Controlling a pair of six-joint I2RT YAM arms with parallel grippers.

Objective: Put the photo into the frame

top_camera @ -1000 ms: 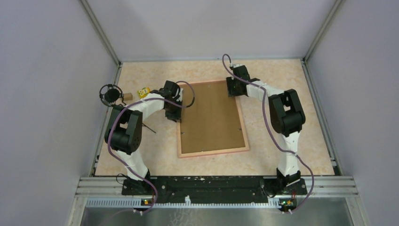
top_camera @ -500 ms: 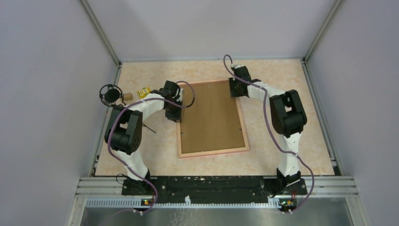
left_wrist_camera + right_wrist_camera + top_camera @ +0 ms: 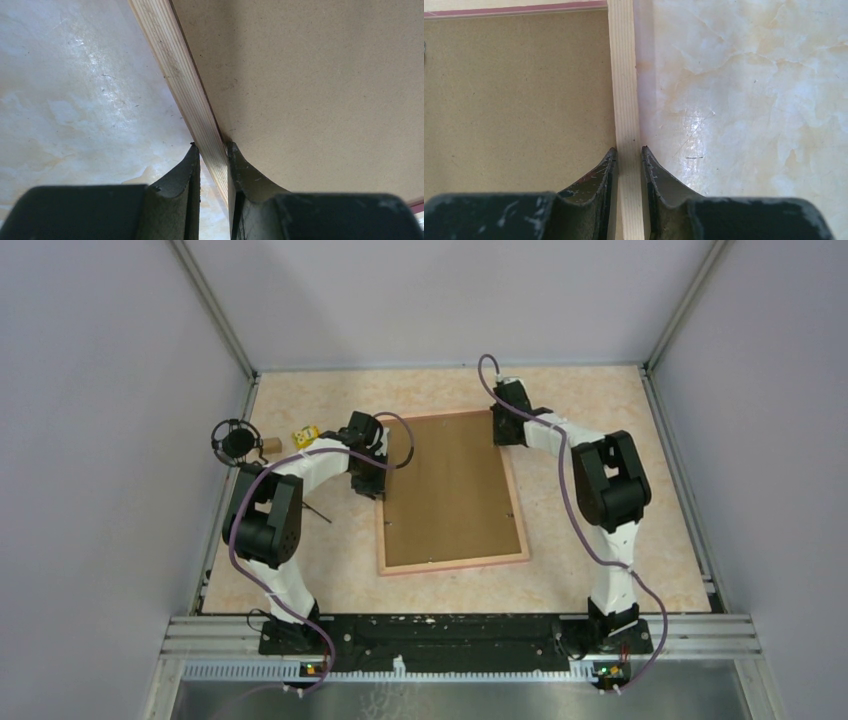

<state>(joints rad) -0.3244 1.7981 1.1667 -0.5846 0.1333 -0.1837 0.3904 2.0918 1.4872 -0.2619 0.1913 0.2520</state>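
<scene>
The frame (image 3: 455,564) lies flat on the marbled table (image 3: 600,540), back up, with the brown backing board (image 3: 450,490) seated inside its rails. The photo is not visible in any view; whether it lies beneath the board cannot be told.

The left gripper (image 3: 211,146) is clamped on the frame's left rail, one finger on the outer side and one on the board side.

Farther back, the right gripper (image 3: 629,149) has shifted slightly outward over the last second, onto the right rail near the far corner. Its fingers have drawn in and now pinch that rail from both sides.

Judgement: both long rails are now gripped, so the frame appears ready to be lifted or turned.

A small yellow item (image 3: 305,434) sits at the far left. No writing is legible anywhere.
</scene>
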